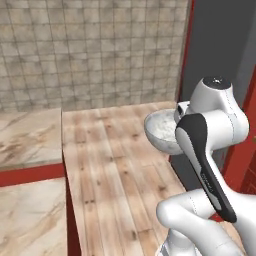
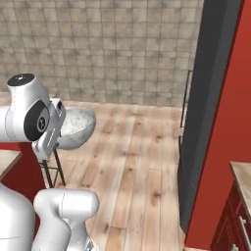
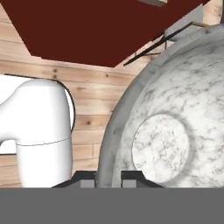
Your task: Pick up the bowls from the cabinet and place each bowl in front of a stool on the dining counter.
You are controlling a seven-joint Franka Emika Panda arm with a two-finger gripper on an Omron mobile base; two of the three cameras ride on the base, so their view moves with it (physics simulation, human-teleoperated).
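step: carrying the marbled bowl point(image 3: 175, 131) toward the dining counter point(image 1: 27, 137)
hand: hand point(image 3: 108, 178) clenched on the bowl rim, one fingertip on each side of the wall
bowl: aloft over the wooden floor point(image 2: 142, 162), to the right of the counter, well apart from it
stool: thin dark legs point(image 2: 51, 169) below the bowl
next: likely swing toward the counter, lower in front of a stool, keep the bowl level

One grey-white marbled bowl point(image 1: 159, 131), one marble-topped desk point(image 1: 27, 137) in two visible levels, one stool point(image 2: 53, 169), one dark refrigerator point(image 2: 208, 98).
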